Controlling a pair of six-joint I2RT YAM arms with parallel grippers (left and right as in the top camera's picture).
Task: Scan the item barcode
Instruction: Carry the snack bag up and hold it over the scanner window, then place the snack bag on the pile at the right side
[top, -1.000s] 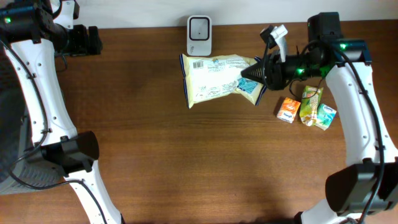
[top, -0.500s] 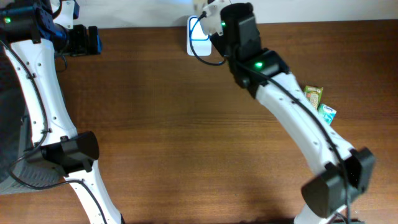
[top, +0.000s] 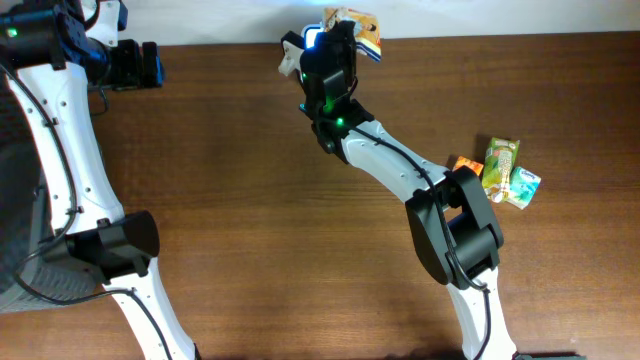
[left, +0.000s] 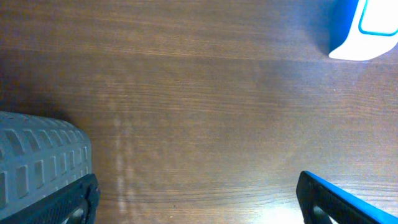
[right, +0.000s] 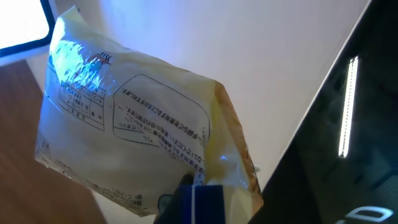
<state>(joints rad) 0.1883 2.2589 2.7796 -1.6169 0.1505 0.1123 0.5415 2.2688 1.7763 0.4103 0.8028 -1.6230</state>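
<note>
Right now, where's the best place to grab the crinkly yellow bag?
By its thin sealed edge, coming in from the end opposite the blue-lit corner. The right pincer is shut on the yellow bag just there. That edge looks flat enough to pinch, the middle looks puffy and slippery, and a grip there leaves the printed panels uncovered.

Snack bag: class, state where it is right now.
In the overhead view the snack bag is at the middle of the far edge of the table, pinched in the right end effector by the white scanner.
</note>
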